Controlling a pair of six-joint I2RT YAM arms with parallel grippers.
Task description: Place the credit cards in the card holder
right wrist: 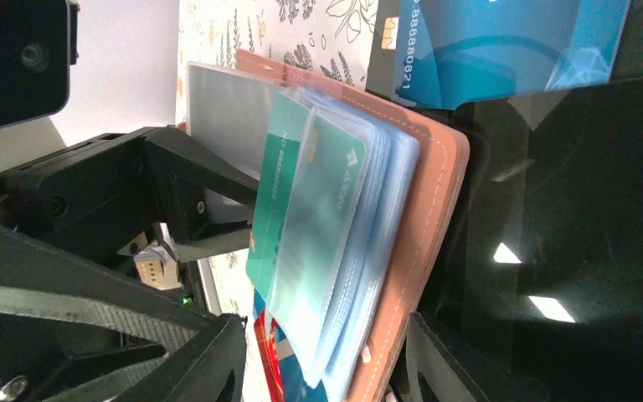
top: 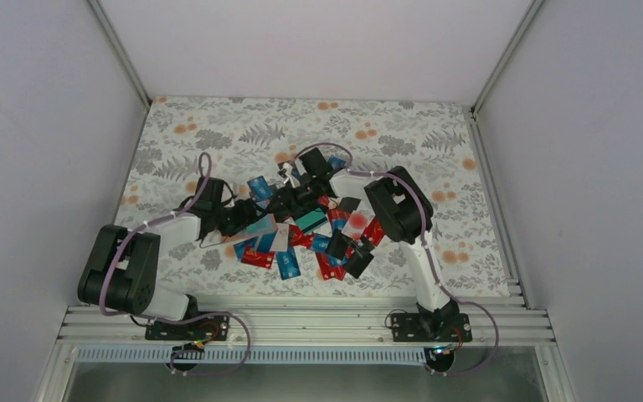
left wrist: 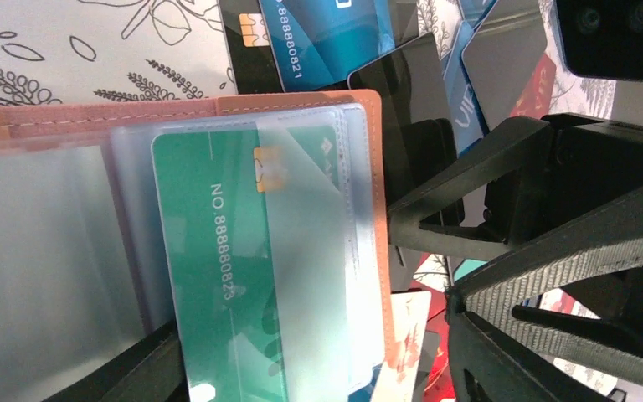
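The tan-brown card holder [top: 264, 228] lies open among the cards, its clear sleeves fanned out. Its cover shows in the left wrist view [left wrist: 301, 105] and in the right wrist view [right wrist: 435, 184]. A green card [left wrist: 218, 251] sits in one sleeve, also in the right wrist view [right wrist: 272, 193]. My left gripper [top: 247, 219] [left wrist: 310, 352] is open. One finger is at the left flap, the other stands apart from the right edge. My right gripper [top: 295, 203] [right wrist: 322, 352] is open and straddles the sleeves and the right cover. Many loose credit cards [top: 335, 251] lie around.
A blue card [left wrist: 326, 33] [right wrist: 502, 42] and a black card [left wrist: 419, 84] [right wrist: 569, 209] lie just beyond the holder. Red and blue cards spread to the near right. The floral mat [top: 218, 134] is walled in on three sides. A metal rail [top: 301, 322] runs along the front.
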